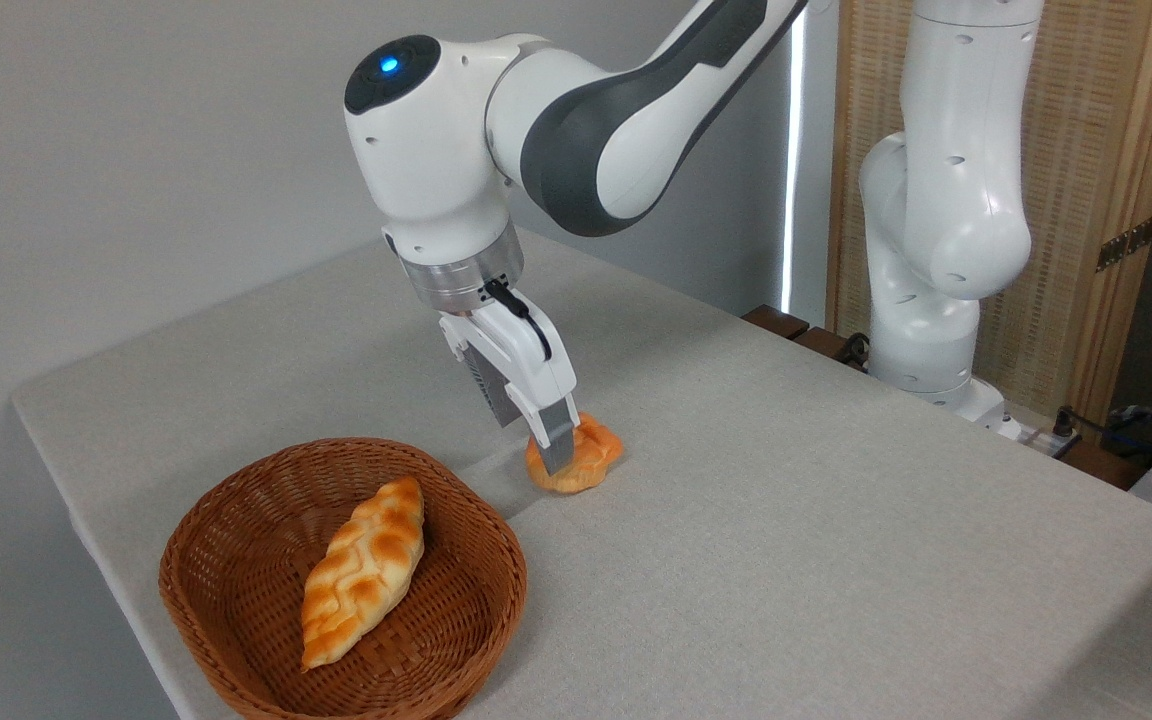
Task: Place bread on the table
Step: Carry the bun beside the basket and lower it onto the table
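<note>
Now the bun (591, 452) is being released by the end effector (558, 455), resting on the bench (836, 520) beside the basket (236, 530). It is judged light and soft; only gentle pressure is needed.

Braided golden loaf (363, 570) inside brown wicker basket (236, 520)

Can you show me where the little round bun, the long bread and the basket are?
Little round bun (596, 450), fixed camera view, on its orange right side.
Long bread (364, 568), fixed camera view, on its braided middle.
Basket (496, 545), fixed camera view, on its woven right rim.
</note>
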`<state>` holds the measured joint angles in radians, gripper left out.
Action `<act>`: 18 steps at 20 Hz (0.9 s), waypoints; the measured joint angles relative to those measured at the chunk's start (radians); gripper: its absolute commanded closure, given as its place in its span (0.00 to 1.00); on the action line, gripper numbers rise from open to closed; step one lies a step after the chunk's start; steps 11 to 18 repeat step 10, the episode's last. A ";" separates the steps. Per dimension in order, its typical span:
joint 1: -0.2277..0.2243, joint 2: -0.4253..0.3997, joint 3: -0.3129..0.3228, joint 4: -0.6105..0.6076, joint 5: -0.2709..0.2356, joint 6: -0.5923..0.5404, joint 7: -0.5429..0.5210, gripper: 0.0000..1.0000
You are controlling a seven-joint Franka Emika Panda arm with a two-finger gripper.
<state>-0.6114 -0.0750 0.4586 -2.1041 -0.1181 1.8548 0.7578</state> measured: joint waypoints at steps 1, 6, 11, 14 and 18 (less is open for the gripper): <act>0.000 0.003 0.000 0.000 0.000 0.001 0.000 0.00; 0.002 0.008 0.002 0.033 0.047 0.022 0.000 0.00; 0.013 0.006 0.014 0.123 0.050 0.022 -0.006 0.00; 0.013 0.006 0.014 0.123 0.050 0.022 -0.006 0.00; 0.013 0.006 0.014 0.123 0.050 0.022 -0.006 0.00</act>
